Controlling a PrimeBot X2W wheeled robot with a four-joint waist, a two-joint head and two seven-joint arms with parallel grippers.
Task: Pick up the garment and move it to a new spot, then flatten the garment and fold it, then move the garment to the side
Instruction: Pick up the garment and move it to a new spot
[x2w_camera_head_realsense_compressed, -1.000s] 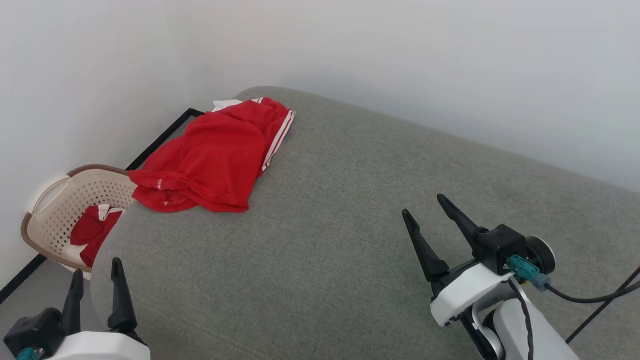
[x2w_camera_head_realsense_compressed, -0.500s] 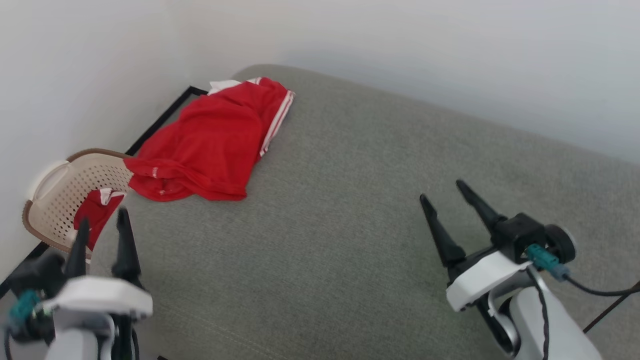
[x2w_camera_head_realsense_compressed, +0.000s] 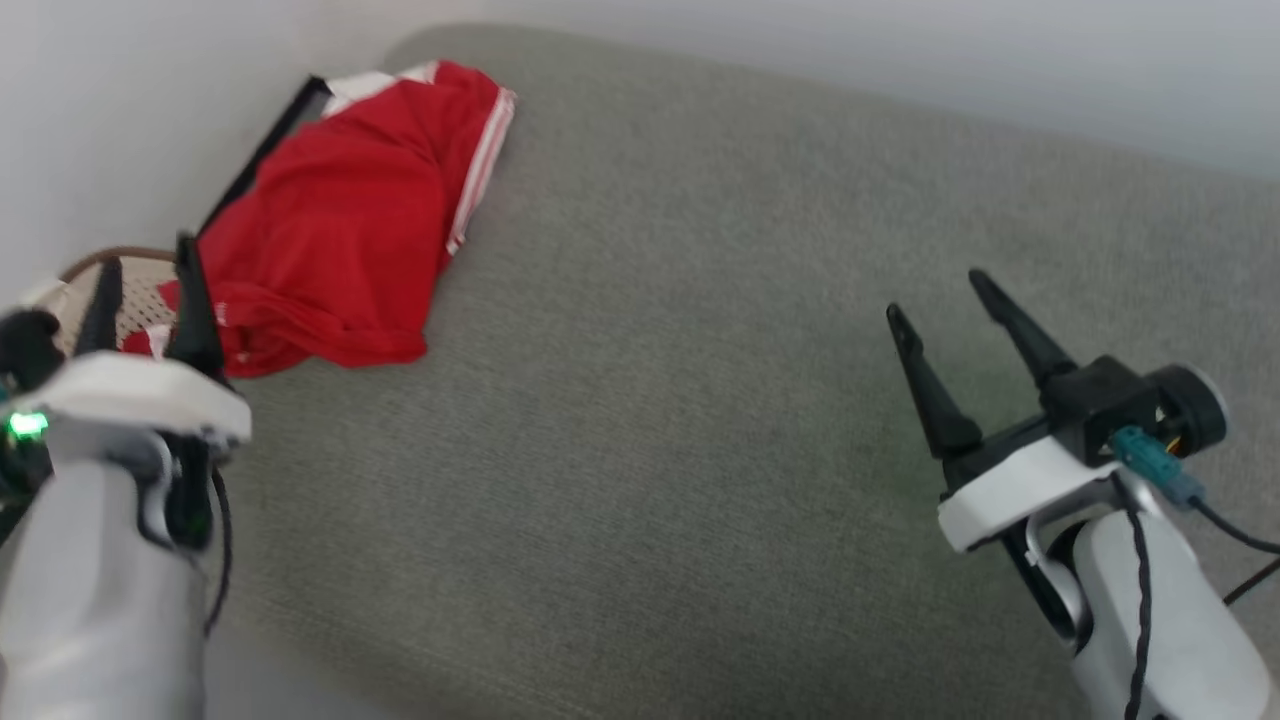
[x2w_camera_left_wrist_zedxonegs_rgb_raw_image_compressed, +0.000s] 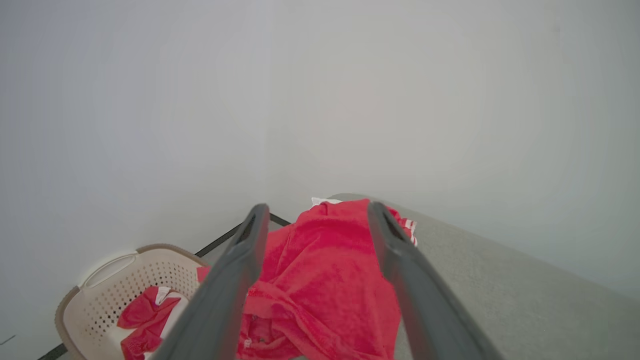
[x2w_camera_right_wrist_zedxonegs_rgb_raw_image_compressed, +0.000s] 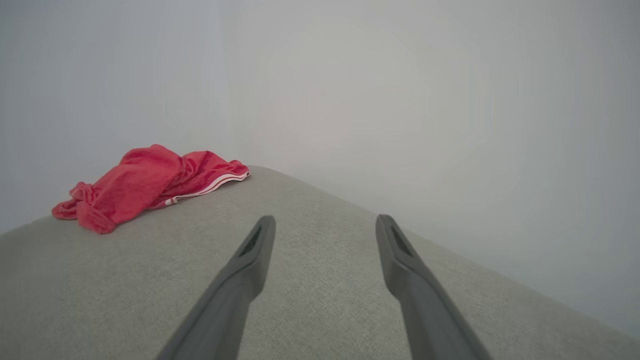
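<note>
The garment (x2w_camera_head_realsense_compressed: 340, 220) is a crumpled bright red shirt with white striped trim, lying at the far left corner of the grey cushion (x2w_camera_head_realsense_compressed: 680, 330). It hangs slightly over the cushion's left edge. My left gripper (x2w_camera_head_realsense_compressed: 145, 255) is open, raised just short of the garment's near edge, fingers pointing at it. In the left wrist view the garment (x2w_camera_left_wrist_zedxonegs_rgb_raw_image_compressed: 325, 280) sits between and beyond the two fingers (x2w_camera_left_wrist_zedxonegs_rgb_raw_image_compressed: 240, 270). My right gripper (x2w_camera_head_realsense_compressed: 935, 290) stands open over the cushion's right part, far from the garment (x2w_camera_right_wrist_zedxonegs_rgb_raw_image_compressed: 145, 185).
A beige perforated basket (x2w_camera_left_wrist_zedxonegs_rgb_raw_image_compressed: 120, 280) stands on the floor left of the cushion, with another red and white cloth (x2w_camera_left_wrist_zedxonegs_rgb_raw_image_compressed: 145, 315) inside. White walls close in behind and to the left. A dark floor line (x2w_camera_head_realsense_compressed: 255, 165) runs along the left wall.
The head camera has tilted down and turned, shifting the scene up and left. My left gripper has risen and moved forward toward the garment's near edge. The garment itself has not moved.
</note>
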